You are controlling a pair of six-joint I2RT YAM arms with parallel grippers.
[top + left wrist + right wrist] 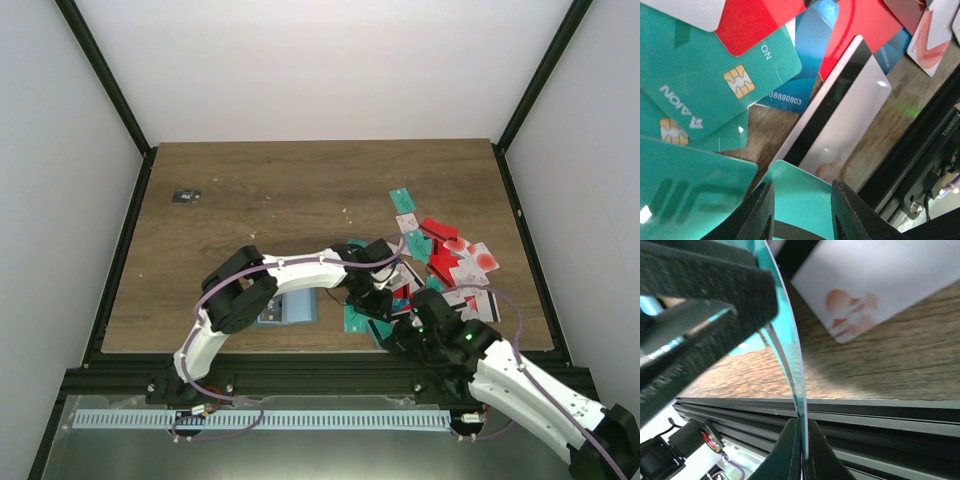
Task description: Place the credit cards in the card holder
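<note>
The card holder (290, 310) lies flat on the wooden table (260, 200), in the lower middle of the overhead view, just beside the elbow of the left arm and partly in its shadow. It is well apart from both grippers, and at this size I cannot tell whether any card sits in its pockets. The credit cards (445, 262) are spread in a loose overlapping heap at the right centre of that view, teal, red and white, none of them touching the holder. The left gripper (802, 200) is at the lower left edge of the heap, its jaws narrow, with one teal card (795, 175) set between the two fingers and reaching both of them. The right gripper (802, 427) is just below it near the table's front rail (890, 415), its jaws pinched tight on the thin edge of the same teal card, which bows in a curve up towards the left gripper's dark finger (705, 290). Under the held card in the left wrist view lie a white card with a black stripe (840, 125), a teal chip card (715, 75), a red card (755, 20) and a blue card (785, 100). A small black object (185, 195) sits alone in the upper left of the table.
</note>
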